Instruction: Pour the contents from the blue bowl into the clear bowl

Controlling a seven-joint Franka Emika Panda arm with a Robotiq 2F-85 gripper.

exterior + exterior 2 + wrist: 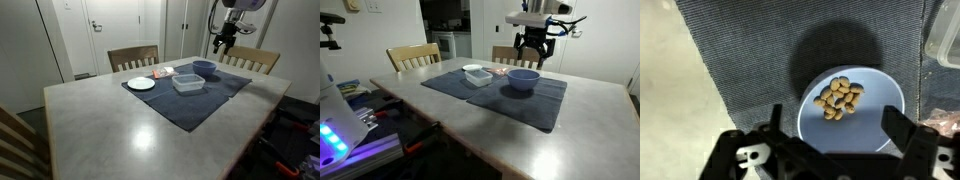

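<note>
My gripper (833, 122) hangs with its jaws spread wide, holding nothing, right above the blue bowl (875, 95). That bowl sits on the dark mat (750, 50) with a small heap of pale brown nuts (838, 98) inside. The clear bowl (188, 84) rests on the same mat just beside it, a white plate (141, 84) farther along

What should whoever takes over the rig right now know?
Pincer: open, empty, hovering above the blue bowl, apart from it.
Blue bowl: upright on the dark mat, tan pieces inside.
Clear bowl: on the same mat, beside the blue bowl.
Done: nothing grasped, nothing poured.
Left: grip the blue bowl, lift it, tip its pieces into the clear bowl.
</note>
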